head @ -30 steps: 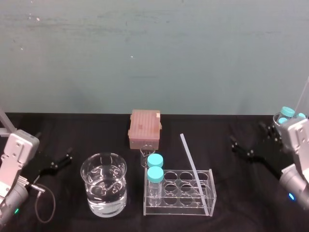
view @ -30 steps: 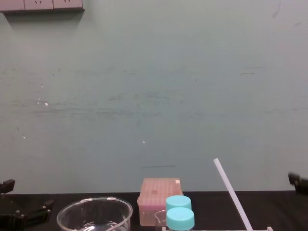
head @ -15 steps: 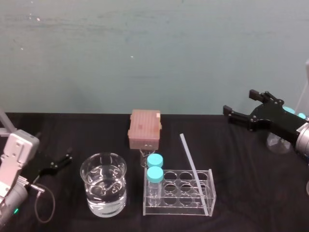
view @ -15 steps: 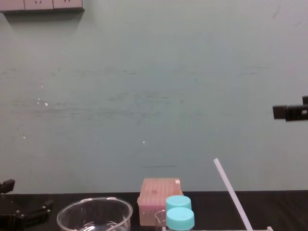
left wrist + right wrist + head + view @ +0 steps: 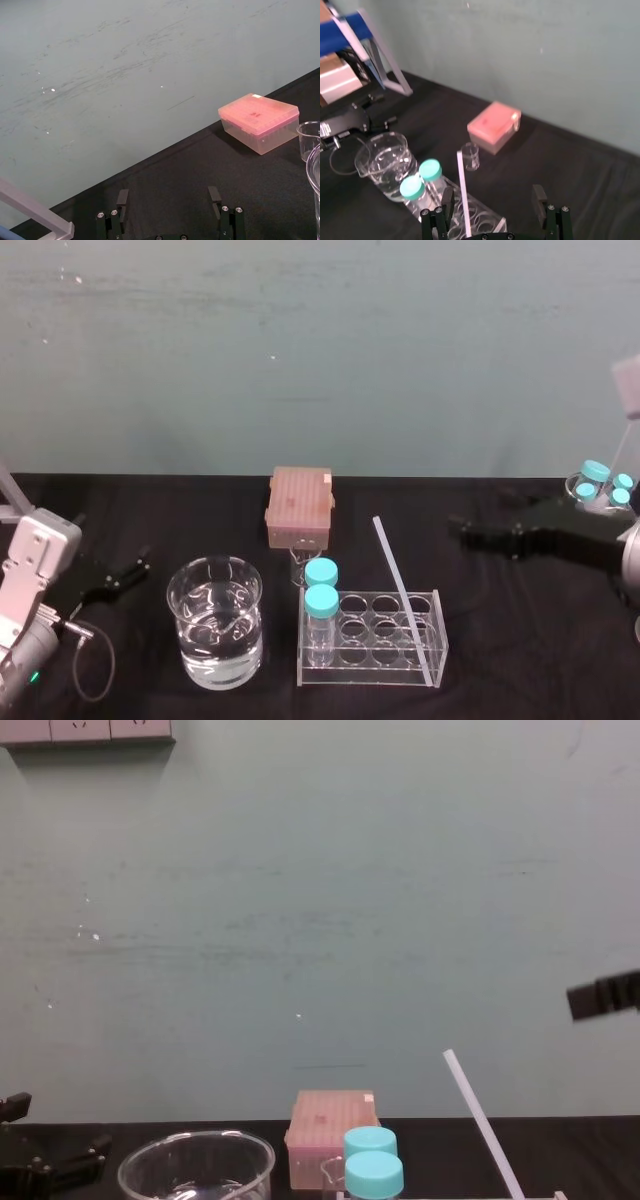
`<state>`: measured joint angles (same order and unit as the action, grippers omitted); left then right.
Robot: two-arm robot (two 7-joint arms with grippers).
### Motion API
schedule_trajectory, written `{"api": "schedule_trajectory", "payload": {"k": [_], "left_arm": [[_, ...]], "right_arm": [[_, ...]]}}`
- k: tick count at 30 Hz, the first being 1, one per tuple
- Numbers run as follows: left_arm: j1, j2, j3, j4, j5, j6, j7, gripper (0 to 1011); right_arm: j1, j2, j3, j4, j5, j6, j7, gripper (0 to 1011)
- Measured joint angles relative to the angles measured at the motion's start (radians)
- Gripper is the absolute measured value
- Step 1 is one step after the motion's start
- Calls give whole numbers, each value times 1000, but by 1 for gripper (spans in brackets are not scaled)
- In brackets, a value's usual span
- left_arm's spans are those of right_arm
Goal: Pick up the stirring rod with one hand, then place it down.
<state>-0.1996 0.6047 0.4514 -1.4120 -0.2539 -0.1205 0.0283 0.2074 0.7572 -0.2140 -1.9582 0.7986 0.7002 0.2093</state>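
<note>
Right tool point(image 5: 492, 200): fingers point(image 5: 538, 196) apart, empty, held in the air over the worktop point(image 5: 500, 640), to the right of the stirring rod point(image 5: 402, 595) and clear of it. Stirring rod: leaning tilted at the right end of a clear rack point(image 5: 370, 672), which carries two blue-capped bottles point(image 5: 321, 588) at its left end, beside a water beaker point(image 5: 215, 630). Left tool point(image 5: 168, 197): fingers apart, empty, low at the worktop's left edge.

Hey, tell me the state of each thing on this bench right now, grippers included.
stirring rod: leaning tilted in the rack, ungripped.
large beaker: partly filled with water.
two bottles: capped, upright in rack.
pink box: lid closed.
right gripper: open, raised.
left gripper: open, parked left.
</note>
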Motion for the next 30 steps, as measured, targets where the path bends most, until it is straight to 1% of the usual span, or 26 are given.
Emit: {"api": "schedule_trajectory", "payload": {"k": [3, 6, 9, 14, 18, 19, 20, 25, 30], "left_arm": [[0, 0, 0, 0, 0, 0, 0, 1005], [0, 0, 0, 0, 0, 0, 0, 1005], [0, 0, 0, 0, 0, 0, 0, 1005], [0, 0, 0, 0, 0, 0, 0, 1005], [0, 0, 0, 0, 0, 0, 0, 1005], [0, 0, 0, 0, 0, 0, 0, 1005], [0, 0, 0, 0, 0, 0, 0, 1005], [0, 0, 0, 0, 0, 0, 0, 1005], [0, 0, 0, 0, 0, 0, 0, 1005]], "right_arm": [[4, -15, -19, -1, 11, 37, -37, 1003], [11, -31, -43, 1, 14, 58, -66, 1003], [19, -42, -68, 4, 14, 65, -82, 1003], [34, -50, -106, 7, 9, 65, -93, 1003], [55, -49, -152, 21, -16, 46, -92, 1003], [55, -49, -152, 21, -16, 46, -92, 1003], [63, -50, -167, 28, -29, 39, -92, 1003], [86, -61, -207, 58, -72, 23, -88, 1003], [103, -77, -234, 79, -108, 15, -77, 1003]]}}
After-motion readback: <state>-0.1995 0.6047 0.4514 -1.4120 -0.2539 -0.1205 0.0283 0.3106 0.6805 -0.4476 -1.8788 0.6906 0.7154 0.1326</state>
